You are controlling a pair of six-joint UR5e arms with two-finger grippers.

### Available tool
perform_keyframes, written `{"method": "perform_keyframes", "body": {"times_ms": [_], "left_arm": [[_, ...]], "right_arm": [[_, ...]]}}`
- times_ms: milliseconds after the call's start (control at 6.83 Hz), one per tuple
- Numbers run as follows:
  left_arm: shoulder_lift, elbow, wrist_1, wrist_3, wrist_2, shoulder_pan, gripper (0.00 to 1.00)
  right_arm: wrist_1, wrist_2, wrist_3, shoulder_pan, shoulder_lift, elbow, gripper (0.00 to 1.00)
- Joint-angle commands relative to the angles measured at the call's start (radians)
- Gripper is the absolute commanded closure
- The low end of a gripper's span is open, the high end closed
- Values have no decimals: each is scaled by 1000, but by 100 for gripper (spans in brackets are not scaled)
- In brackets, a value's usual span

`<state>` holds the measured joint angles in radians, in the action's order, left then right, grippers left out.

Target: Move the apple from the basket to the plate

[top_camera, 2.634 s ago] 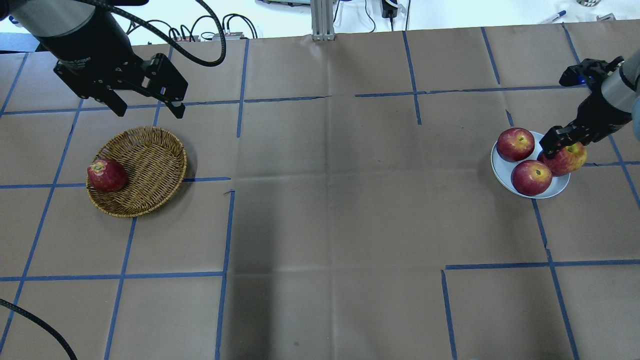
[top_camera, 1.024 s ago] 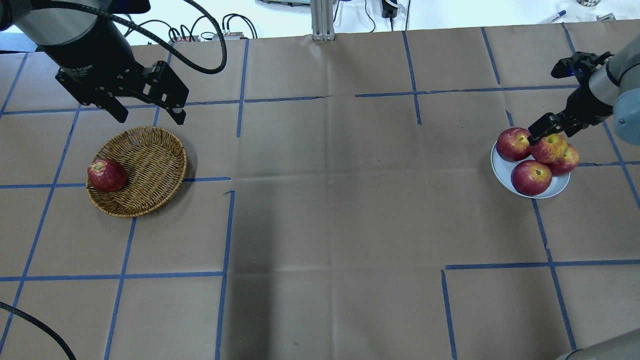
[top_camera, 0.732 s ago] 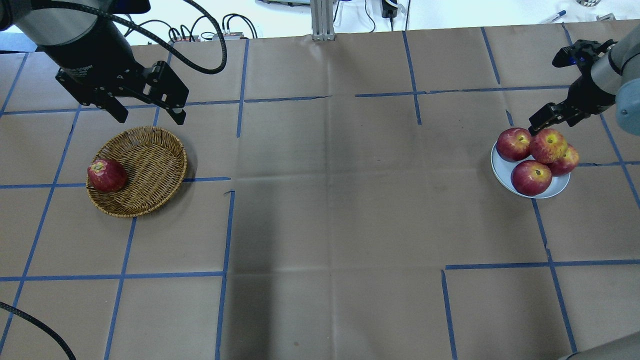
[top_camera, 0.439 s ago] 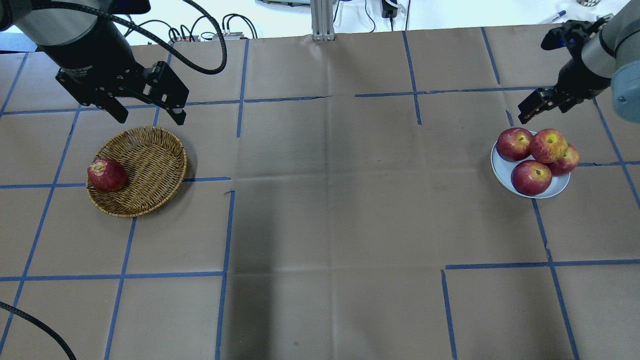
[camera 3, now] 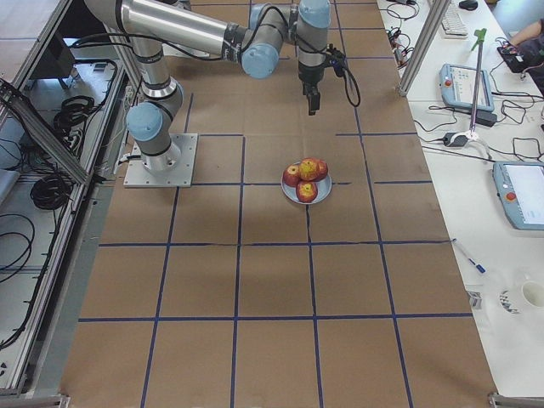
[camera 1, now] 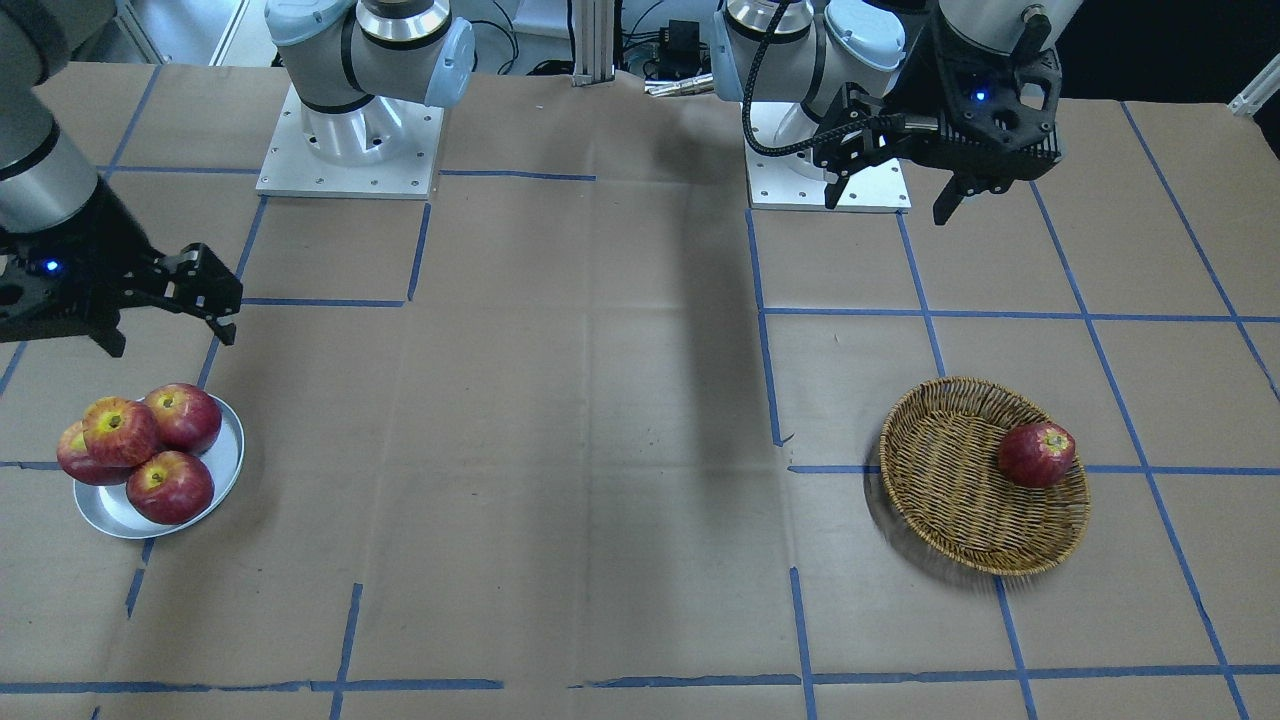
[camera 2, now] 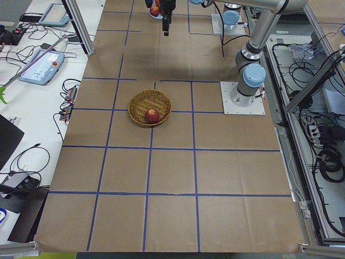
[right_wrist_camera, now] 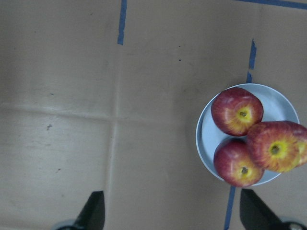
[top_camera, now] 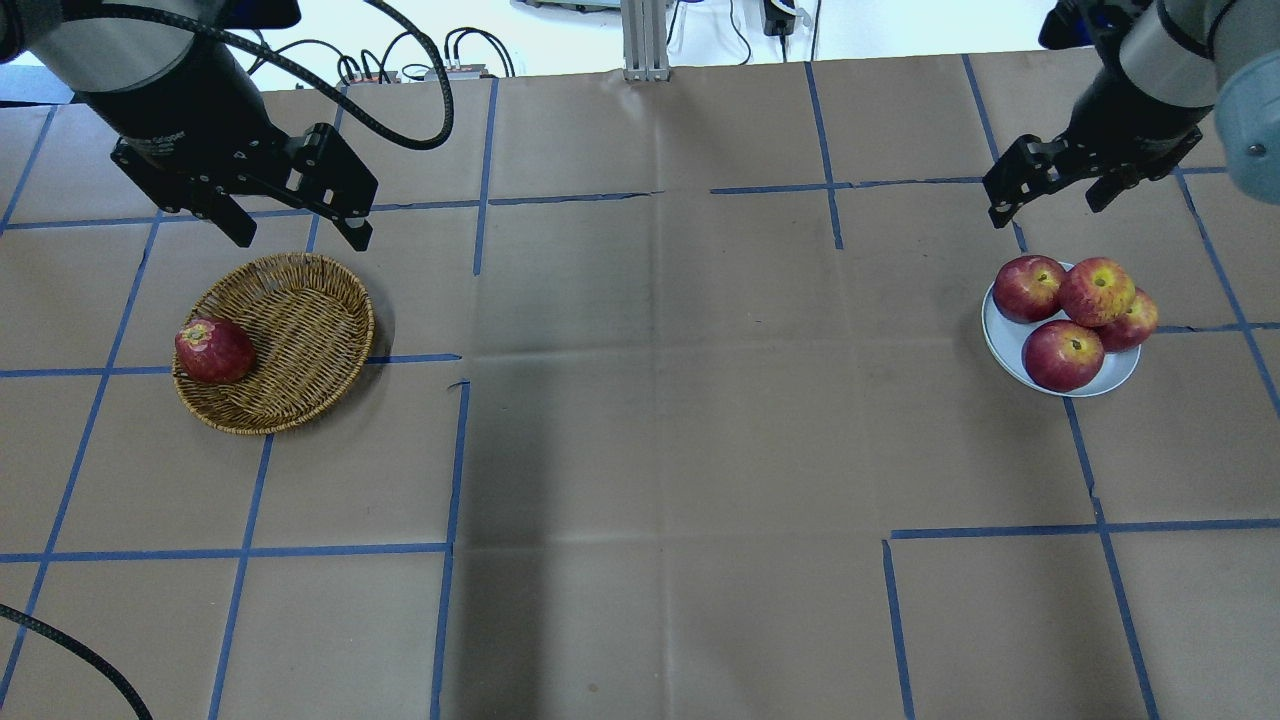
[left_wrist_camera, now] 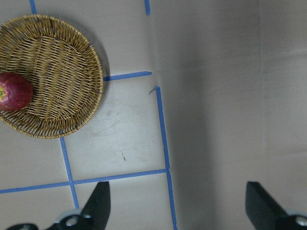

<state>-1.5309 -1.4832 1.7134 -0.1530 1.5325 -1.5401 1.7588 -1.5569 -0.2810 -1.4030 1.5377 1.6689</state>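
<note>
The apple (top_camera: 1097, 291) sits atop darker apples (top_camera: 1062, 355) on the plate (top_camera: 1112, 370); the right claw (top_camera: 1045, 205) hangs apart and empty just beyond. The left claw (top_camera: 300, 238), also apart, hovers by the basket (top_camera: 300, 330).

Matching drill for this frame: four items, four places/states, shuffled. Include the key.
1. yellow-patched apple
2. dark red apple
3. left gripper
4. right gripper

A. open, near the plate
B. lying in the basket
C. stacked on other apples on the plate
D. open, near the basket

Pairs: 1-C, 2-B, 3-D, 4-A
</note>
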Motion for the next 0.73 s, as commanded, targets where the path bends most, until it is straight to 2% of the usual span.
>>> {"method": "perform_keyframes", "body": {"times_ms": [0,146,585], "left_arm": [[0,0,0,0,0,0,1],[0,0,0,0,0,0,1],[0,0,0,0,0,0,1]], "right_arm": [[-85,-83,211,-175,61,-3,0],[-110,-83,264,-195,74,-5,0],[-212,-69,270,-186,108,-9,0]]}}
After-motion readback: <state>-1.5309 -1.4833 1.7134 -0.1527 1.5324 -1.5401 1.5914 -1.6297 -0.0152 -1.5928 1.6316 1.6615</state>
